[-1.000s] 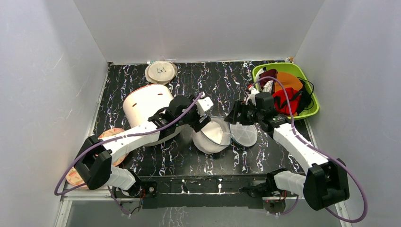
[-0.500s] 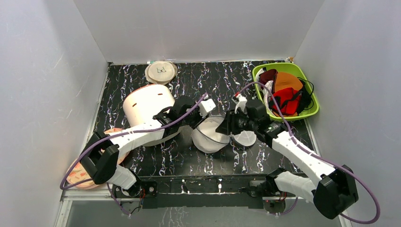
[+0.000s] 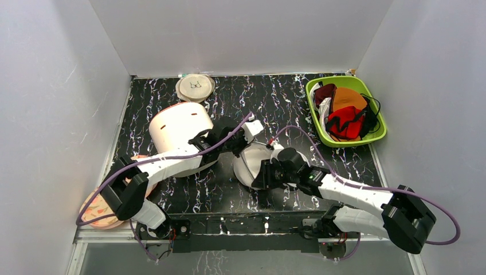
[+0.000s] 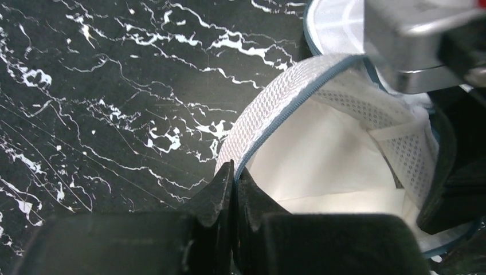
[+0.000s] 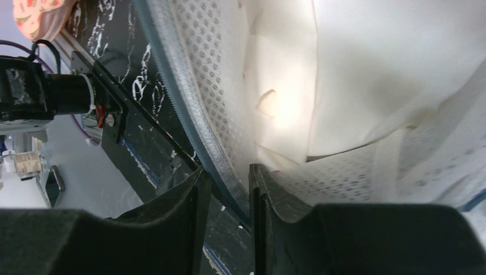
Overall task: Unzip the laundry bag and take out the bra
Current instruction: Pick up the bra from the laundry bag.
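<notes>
The desk (image 3: 275,97) carries a cream cylinder (image 3: 177,129) at 10 o'clock and a green basket (image 3: 335,79) at 2 o'clock. The laundry bag (image 3: 250,162) lies at centre, unzipped and gaping, apparently not empty. The bra (image 3: 344,121) rests in the bag, so we judge it not yet out. The left jaws are clenched on the bag's rim at 11 o'clock and the right jaws are parted around its zip edge at 5 o'clock, likely to spread the mouth. We read no writing; the beige disc (image 3: 195,87) at 11 o'clock shows only a bra sketch.

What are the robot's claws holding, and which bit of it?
The left gripper grips the small round white-grey mesh laundry bag by its zip rim; the right gripper is still open around the rim at a different spot.
</notes>
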### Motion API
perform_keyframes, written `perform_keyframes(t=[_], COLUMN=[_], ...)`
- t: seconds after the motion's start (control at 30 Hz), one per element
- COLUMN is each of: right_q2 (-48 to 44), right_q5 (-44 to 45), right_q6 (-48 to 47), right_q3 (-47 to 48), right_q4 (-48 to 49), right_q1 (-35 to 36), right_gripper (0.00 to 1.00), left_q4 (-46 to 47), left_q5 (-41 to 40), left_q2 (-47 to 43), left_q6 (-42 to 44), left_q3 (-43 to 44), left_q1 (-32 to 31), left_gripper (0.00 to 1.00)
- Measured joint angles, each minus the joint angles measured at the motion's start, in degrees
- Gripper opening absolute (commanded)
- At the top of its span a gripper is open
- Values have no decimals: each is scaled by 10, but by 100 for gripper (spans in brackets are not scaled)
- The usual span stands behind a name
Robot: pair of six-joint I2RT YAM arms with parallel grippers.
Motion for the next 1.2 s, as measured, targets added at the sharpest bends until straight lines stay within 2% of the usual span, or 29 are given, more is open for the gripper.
perform_keyframes(t=[0.2, 0.43, 0.67, 0.93, 1.2], right_q2=[2, -70, -34, -30, 18], right_q5=[43, 158, 244, 266, 266], right_q6=[4, -9, -42, -57, -65], right_q3=[3, 18, 76, 81, 82], right_q4=[-8, -29, -84, -89, -81], right_q1=[9, 10, 10, 10, 10], right_gripper=[29, 39, 43, 44, 46], left_q4=[43, 86, 125, 145, 155], left_q5=[9, 0, -23, -28, -22], left_q2=[-31, -77, -102, -103, -103], left_q6=[-1, 7, 8, 11, 7], left_q3=[-33, -72, -90, -106, -106], left_q1=[-7, -26, -32, -40, -42], left_gripper=[0, 0, 0, 0, 0])
